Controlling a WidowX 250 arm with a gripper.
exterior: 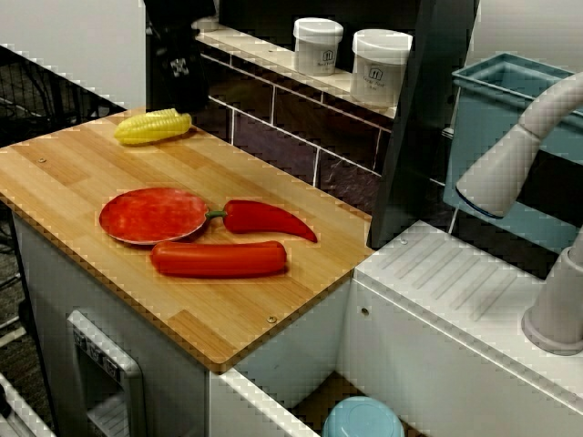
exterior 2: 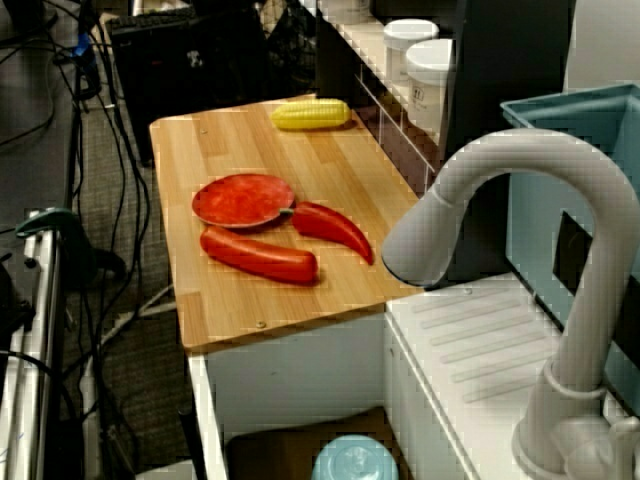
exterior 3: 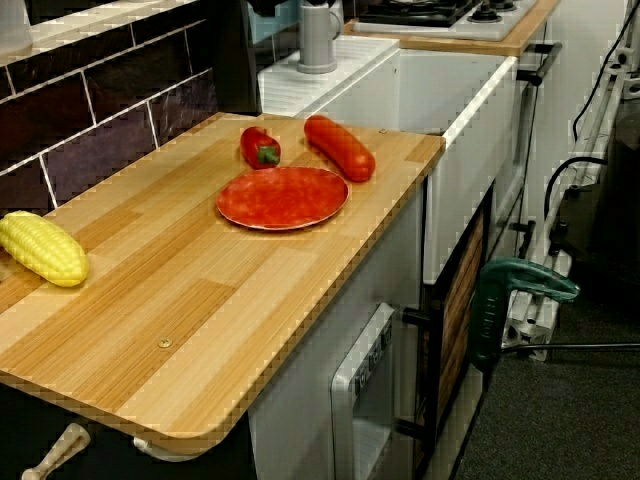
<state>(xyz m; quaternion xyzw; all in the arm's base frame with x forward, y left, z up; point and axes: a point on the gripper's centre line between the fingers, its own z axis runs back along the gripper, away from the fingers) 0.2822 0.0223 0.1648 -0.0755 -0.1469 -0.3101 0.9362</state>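
The end effector shows only in the two views from the sink end, as a dark body in the back corner. Its fingers are lost in the shadow, so I cannot tell if it is released or clenched.

Nearest to it is the yellow corn. The corn lies on the desk, a little in front of the end effector. Whether the two touch, I cannot say. The long axis of the corn goes across the desk, parallel to the short edge that is far from the sink. One end points to the tiled wall. In the view along the desk from the corn end, the corn is alone and well apart from the other things.

Further along the desk is a red plate, with nothing on it. A red pepper lies beside it on the wall side, and its green stem touches the plate rim. A long red sausage lies just beside the plate on the open side of the desk.

Beyond these is the white sink block with a grey tap. Two white jars stand on the shelf above the tiles.
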